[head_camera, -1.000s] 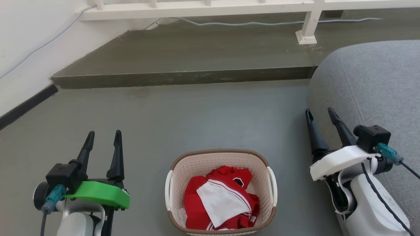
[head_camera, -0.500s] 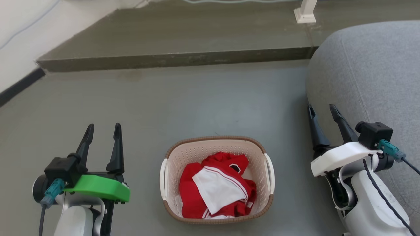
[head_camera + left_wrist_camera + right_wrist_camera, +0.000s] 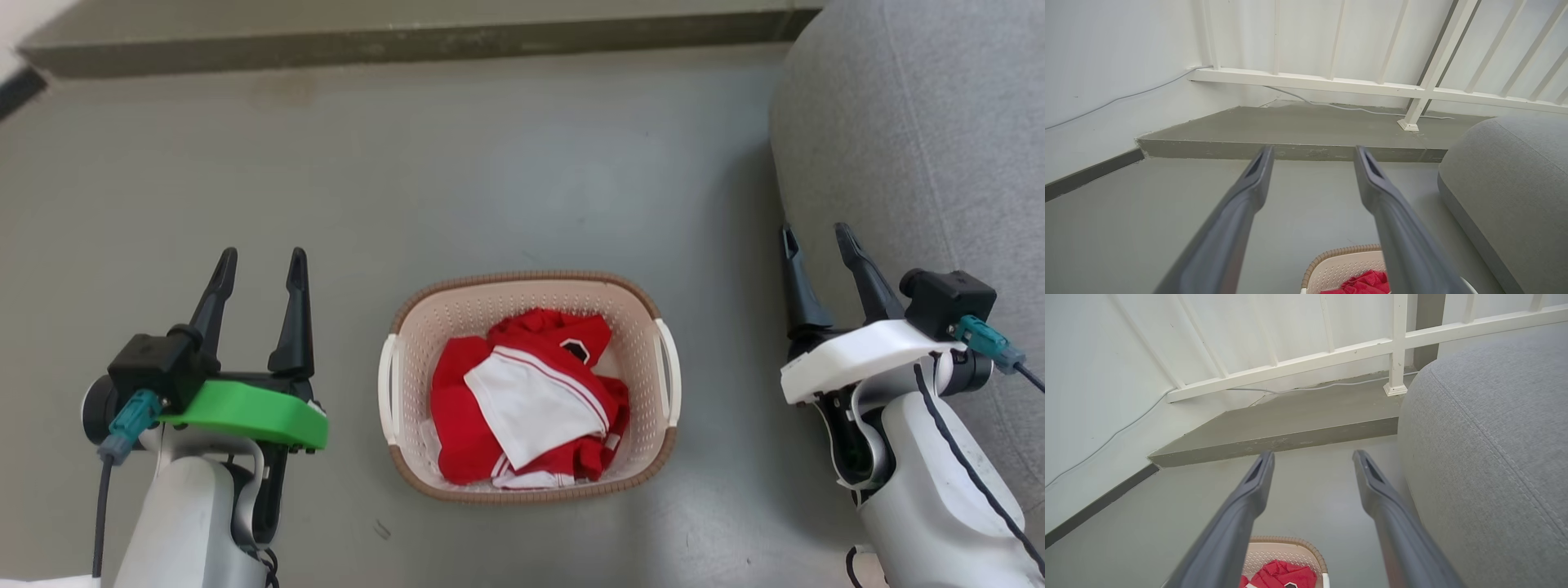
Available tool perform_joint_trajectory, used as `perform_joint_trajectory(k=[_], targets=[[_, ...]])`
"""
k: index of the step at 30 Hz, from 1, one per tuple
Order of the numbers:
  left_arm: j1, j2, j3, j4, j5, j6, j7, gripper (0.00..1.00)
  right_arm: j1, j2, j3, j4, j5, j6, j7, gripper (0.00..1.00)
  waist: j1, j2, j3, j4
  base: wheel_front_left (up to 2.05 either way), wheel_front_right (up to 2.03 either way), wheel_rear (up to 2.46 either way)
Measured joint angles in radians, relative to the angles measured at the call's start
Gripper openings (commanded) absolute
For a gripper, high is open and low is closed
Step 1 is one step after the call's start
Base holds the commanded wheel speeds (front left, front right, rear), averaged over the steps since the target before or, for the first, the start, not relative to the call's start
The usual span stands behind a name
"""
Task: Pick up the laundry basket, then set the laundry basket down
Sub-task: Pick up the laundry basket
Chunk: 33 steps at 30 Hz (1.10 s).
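Laundry basket, one, between left end effector and right end effector.

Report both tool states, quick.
Left tool: open, empty, clear of the laundry basket.
Right tool: open, empty, beside the grey cushion.

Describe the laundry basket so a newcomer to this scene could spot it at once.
Find the grey fabric cushion on the right. On the floor left of it, between the left gripper and right gripper, stands the laundry basket. It alone is cream, perforated, brown-rimmed, holding red-and-white clothing.
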Motion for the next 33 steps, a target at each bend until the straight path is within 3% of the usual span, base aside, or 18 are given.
perform_joint_trajectory(k=[21,33], targets=[[-0.180,-0.007,-0.084,0.261,-0.006,-0.004,0.000,1.00,-0.116,0.014,0.030,0.193,0.002,0.031,-0.001,1.00,0.0001,0.0000,0.245,0.000,0.00,0.00,0.00],[-0.294,-0.011,-0.139,0.453,-0.088,-0.004,0.005,1.00,-0.200,0.028,0.060,0.330,0.002,0.046,-0.002,1.00,0.0000,0.0000,0.353,0.016,0.00,0.00,0.00]])
